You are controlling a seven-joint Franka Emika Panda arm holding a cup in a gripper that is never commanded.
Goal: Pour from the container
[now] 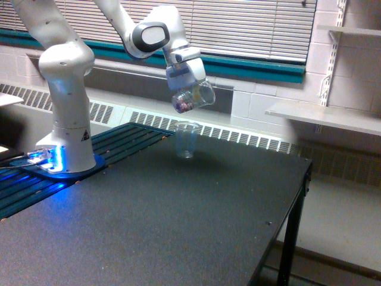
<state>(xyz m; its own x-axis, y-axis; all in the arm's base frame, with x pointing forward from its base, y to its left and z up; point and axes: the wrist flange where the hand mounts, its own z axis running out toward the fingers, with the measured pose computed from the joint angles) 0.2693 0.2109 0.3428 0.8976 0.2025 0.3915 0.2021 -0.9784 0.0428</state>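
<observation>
Glass container [191,98], tilted above plastic cup [187,139], hides the tool's [186,83] clamping fingers.

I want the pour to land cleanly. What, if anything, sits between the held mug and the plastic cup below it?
Nothing visible does. The tool holds the glass mug tilted in the air just above the clear plastic cup, which stands upright and alone on the black table. Only open air separates them.

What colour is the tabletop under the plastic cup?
Black, faintly speckled tabletop, seen in the exterior view.
</observation>
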